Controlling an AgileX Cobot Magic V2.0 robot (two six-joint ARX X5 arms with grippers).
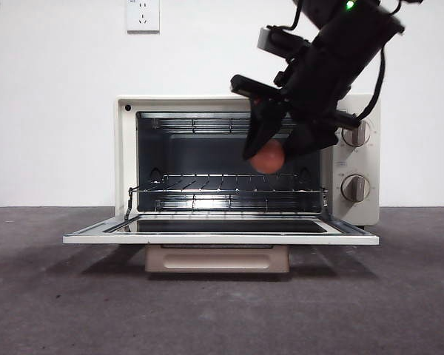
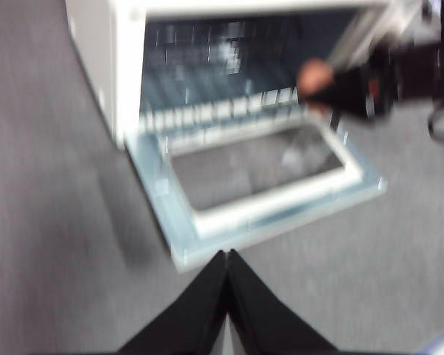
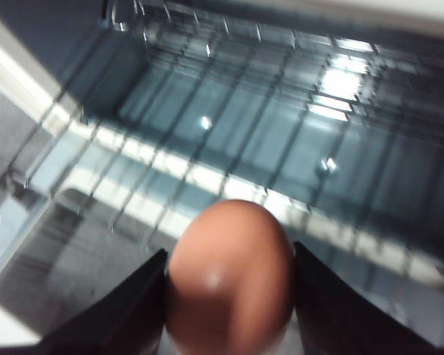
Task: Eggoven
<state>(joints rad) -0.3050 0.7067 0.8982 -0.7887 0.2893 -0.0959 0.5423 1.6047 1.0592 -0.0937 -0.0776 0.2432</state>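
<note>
Right hand point(image 1: 270, 151) grips the egg point(image 1: 267, 157) at the oven point(image 1: 133, 159) mouth, above its rack point(image 1: 207, 183); lower gently before releasing so the egg doesn't roll.

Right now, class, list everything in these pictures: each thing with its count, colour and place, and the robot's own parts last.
toaster oven: one, cream, on the table against the wall, door folded down open.
wire rack: one, silver, inside the oven.
knobs: two, grey, on the oven's side panel, one above the other.
egg: one, reddish-brown, held in the air at the oven's mouth, above the rack.
table: one, grey.
wall socket: one, white, on the wall above the oven.
right gripper: black, clamped on the egg.
left gripper: black, jaws shut, in front of the open door.
</note>
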